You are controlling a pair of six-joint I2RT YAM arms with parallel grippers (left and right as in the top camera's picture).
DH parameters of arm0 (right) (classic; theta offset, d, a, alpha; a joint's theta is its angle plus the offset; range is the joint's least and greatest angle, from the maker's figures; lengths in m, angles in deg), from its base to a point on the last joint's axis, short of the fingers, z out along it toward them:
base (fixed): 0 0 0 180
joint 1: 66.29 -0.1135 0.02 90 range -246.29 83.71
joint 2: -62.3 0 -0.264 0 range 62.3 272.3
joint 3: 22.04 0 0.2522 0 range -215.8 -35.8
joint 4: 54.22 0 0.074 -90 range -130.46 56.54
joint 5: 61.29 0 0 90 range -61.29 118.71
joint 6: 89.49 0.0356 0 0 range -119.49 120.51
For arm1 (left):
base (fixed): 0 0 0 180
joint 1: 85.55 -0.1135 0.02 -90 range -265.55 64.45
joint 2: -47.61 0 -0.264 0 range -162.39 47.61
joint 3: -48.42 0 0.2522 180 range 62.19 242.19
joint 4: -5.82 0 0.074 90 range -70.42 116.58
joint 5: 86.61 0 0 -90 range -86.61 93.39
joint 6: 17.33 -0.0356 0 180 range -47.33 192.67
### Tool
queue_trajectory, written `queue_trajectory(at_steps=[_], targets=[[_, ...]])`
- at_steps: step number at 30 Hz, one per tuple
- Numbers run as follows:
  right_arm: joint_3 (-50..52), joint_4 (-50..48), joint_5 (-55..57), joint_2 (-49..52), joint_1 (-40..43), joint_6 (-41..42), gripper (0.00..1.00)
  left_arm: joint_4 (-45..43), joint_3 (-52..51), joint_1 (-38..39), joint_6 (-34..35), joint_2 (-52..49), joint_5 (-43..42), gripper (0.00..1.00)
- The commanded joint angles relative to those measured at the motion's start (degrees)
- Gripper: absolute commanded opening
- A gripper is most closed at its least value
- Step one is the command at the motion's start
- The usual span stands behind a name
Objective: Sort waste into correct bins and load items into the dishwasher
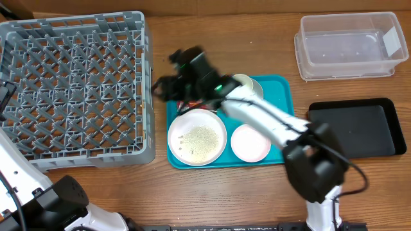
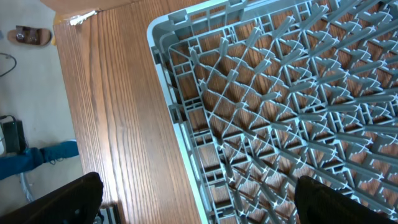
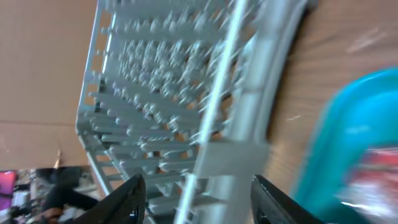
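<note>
So from overhead, the big square grey plastic dish rack (image 1: pixel 77 90) takes up the far left corner of the wooden table (image 1: pixel 212 192) and has nothing in it. Right beside it sits the teal rectangular serving tray (image 1: pixel 282 96): the large round white plate (image 1: pixel 218 128) with rice-like white crumbs (image 1: pixel 200 138) is in its near left corner, the small round white plate (image 1: pixel 250 142) is along its near edge, and a pale round bowl (image 1: pixel 252 85) at its far edge is half hidden by the arm. A scrap of the small red wrapper (image 1: pixel 185 104) peeks out by the tray's left edge. The clear rectangular plastic tub (image 1: pixel 350 45) is in the table's far right corner, with the shallow black rectangular tray (image 1: pixel 356 128) at the right edge. The right gripper (image 1: pixel 166 85) hovers between rack and tray, too blurry to read here. Left wrist view: the left gripper (image 2: pixel 199 193) is spread wide with nothing in it, over the rack's corner. Right wrist view is smeared, but the fingers are parted and hold nothing, with the rack wall ahead and the teal tray off to one side.
</note>
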State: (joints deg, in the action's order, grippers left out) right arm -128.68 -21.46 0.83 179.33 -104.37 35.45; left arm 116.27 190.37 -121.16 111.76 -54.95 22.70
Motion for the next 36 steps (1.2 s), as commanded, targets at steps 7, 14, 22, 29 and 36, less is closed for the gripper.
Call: queue_trajectory(at_steps=[7,14,22,29,36], targets=[[-0.7,21.3,14.5,-12.7,14.2,-11.4,0.64,0.1,0.2,0.1,1.2,-0.5,0.9,1.00],[0.0,27.3,22.9,-9.7,16.0,-12.5,0.58,0.1,0.2,0.1,1.2,-0.5,0.9,1.00],[-1.0,30.9,23.4,-11.1,16.9,-12.2,0.59,0.1,0.2,0.1,1.2,-0.5,0.9,1.00],[-4.5,40.2,23.3,-18.1,26.8,-9.4,1.00,0.1,0.2,0.1,1.2,-0.5,0.9,1.00],[-4.7,44.9,23.3,-24.5,45.1,-9.4,1.00,0.1,0.2,0.1,1.2,-0.5,0.9,1.00]])
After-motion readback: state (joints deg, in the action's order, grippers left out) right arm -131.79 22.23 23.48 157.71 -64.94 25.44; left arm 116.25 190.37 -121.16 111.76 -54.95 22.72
